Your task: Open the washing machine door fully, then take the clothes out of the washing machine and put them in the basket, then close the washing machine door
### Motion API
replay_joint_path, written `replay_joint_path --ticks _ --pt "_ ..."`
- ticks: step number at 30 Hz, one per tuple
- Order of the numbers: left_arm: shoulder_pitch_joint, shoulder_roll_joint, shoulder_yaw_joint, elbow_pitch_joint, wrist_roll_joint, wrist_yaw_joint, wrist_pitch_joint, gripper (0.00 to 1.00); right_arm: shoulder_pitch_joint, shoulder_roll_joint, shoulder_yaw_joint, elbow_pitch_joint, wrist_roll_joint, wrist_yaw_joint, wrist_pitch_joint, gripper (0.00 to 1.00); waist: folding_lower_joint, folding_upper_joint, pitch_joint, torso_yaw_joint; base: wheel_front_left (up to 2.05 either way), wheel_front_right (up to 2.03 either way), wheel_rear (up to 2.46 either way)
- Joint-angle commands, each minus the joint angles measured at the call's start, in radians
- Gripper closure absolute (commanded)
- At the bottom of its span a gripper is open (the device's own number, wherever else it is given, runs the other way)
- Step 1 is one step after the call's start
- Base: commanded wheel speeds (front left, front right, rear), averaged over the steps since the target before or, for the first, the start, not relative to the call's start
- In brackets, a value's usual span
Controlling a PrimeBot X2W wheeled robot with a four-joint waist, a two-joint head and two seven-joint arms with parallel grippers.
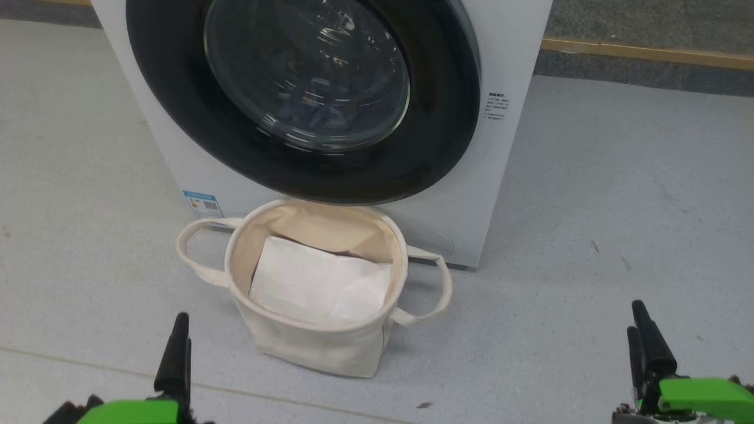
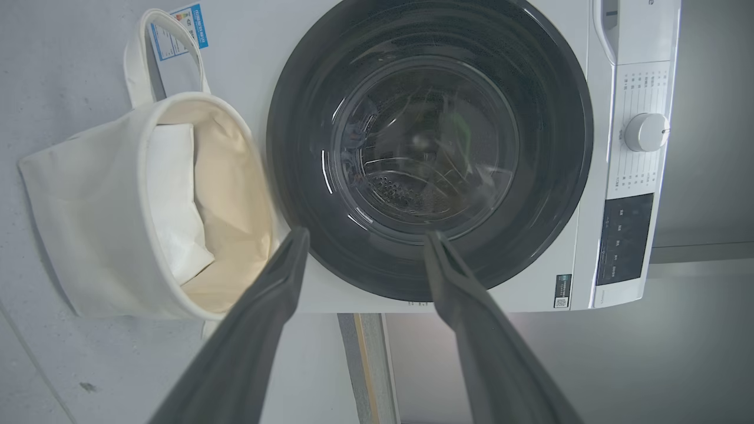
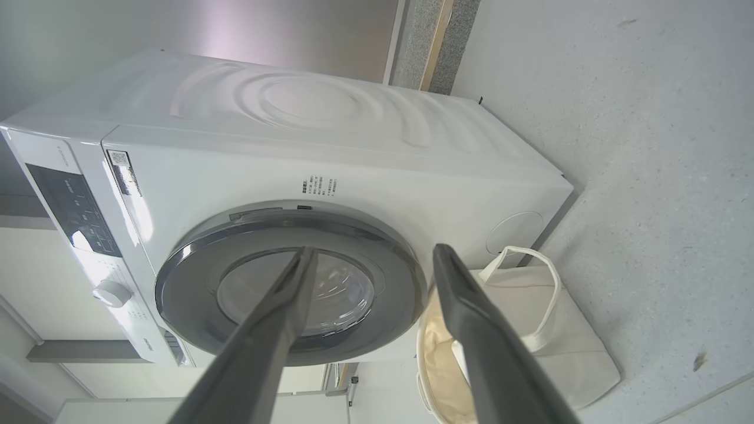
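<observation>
The white washing machine stands ahead, and its door, black-rimmed with a glass centre, lies shut against the front. Behind the dark glass I cannot make out the clothes. Right in front of the machine, below the door, stands the cream basket, holding a plain white sheet. My left gripper is low at the left, open and empty, well short of the basket. My right gripper is low at the right, also open and empty. The left wrist view looks between open fingers at the door and basket.
Grey floor spreads on both sides of the machine and basket. A wooden strip runs along the wall at the back right. The basket's looped handles stick out sideways. A control dial and dark panel sit on the machine's top band.
</observation>
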Motion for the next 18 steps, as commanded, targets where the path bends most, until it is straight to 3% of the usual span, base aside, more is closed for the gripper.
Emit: replay_joint_path --ticks 1,18 --pt "-0.059 0.007 0.004 -0.047 0.026 0.005 -0.013 0.0 -0.055 -0.006 0.006 -0.044 -0.027 0.002 -0.009 0.0 -0.0001 0.0 0.001 0.0 0.0 0.0 0.0" --pt "-0.099 0.009 -0.11 -0.118 0.394 0.041 -0.063 0.0 -0.094 -0.021 0.071 -0.095 -0.364 0.003 -0.055 0.0 -0.0001 0.0 0.006 0.005 0.0 0.0 0.0"
